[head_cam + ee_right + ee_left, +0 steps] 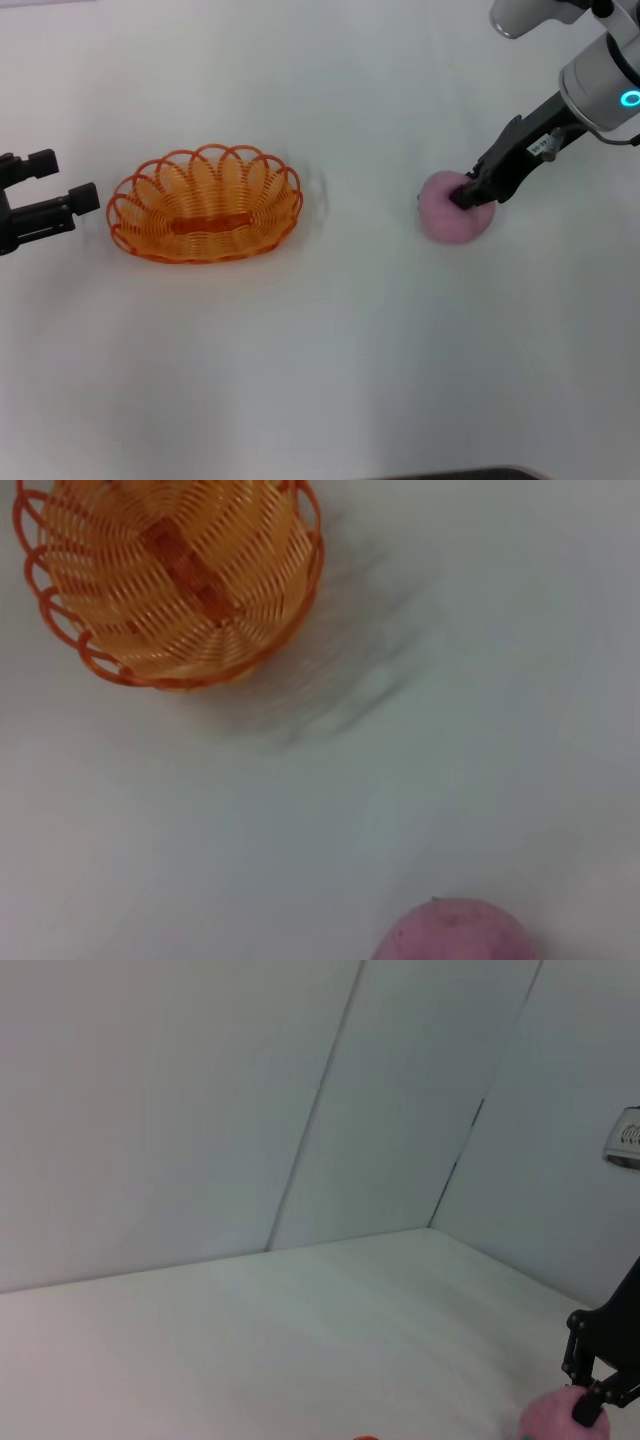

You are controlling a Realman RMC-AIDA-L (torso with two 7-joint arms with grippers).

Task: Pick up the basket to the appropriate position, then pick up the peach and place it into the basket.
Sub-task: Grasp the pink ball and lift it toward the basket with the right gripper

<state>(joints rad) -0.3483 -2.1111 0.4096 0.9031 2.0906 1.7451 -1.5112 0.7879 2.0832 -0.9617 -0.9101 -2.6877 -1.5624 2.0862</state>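
The orange wire basket [262,232] stands empty on the white table, left of centre; it also shows in the right wrist view [240,630]. The pinkish peach [445,218] lies on the table to the right, also in the right wrist view [455,935] and the left wrist view [545,1425]. My right gripper [468,192] is down on the peach, touching its top right side. My left gripper [58,182] is open and empty, just left of the basket and apart from it.
The white table [330,370] runs wide in front of the basket and the peach. Pale walls [200,1110] rise behind the table in the left wrist view. Nothing else stands on the table.
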